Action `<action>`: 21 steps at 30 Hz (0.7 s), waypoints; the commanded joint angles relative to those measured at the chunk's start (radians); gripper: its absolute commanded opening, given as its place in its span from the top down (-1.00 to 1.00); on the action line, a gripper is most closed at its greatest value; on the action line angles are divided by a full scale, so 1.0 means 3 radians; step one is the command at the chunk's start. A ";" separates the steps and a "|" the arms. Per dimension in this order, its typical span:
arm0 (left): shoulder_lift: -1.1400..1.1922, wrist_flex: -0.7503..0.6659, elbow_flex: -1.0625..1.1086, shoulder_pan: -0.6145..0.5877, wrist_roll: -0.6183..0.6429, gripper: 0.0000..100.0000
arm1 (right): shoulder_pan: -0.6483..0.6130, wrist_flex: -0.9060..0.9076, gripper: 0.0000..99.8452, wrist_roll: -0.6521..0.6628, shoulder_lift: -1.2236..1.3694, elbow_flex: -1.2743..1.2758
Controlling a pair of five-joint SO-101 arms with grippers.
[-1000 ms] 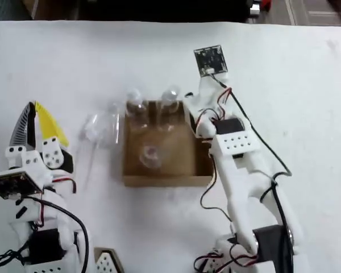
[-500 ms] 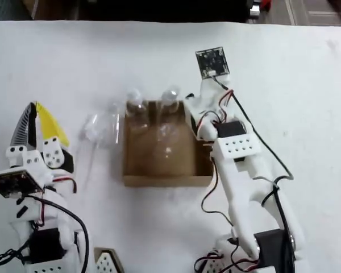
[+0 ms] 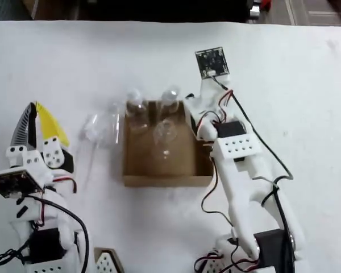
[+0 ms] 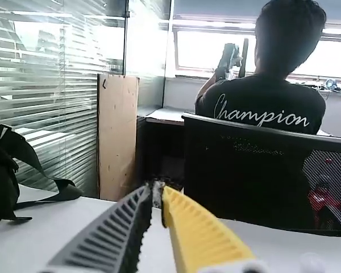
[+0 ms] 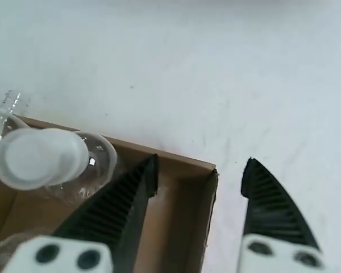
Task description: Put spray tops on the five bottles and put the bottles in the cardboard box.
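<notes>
The right claw point(image 5: 202, 165) hung released over the upper-right corner of the cardboard box point(image 3: 159, 181). Three bottles point(image 3: 138, 111) sat inside; a fourth bottle point(image 3: 102, 125) lay left of it on the worktop point(image 3: 284, 68). The left claw point(image 3: 33, 108), lower left, was clenched, empty.

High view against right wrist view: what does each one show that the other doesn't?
High view, not the right wrist view: the left gripper, shut and well away from the cardboard box; a loose bottle lying on the table beside the box; what look like three bottles in the box.
Right wrist view, not the high view: the right gripper open, one finger inside the box's corner, the other outside it over the table.
Both: the cardboard box, a white-topped bottle in it, and the white table.
</notes>
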 commanded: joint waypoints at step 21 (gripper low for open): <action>-0.0033 -0.0097 0.0056 0.0043 0.0020 0.93 | -0.0202 0.1869 0.58 0.0000 -0.2442 -0.0031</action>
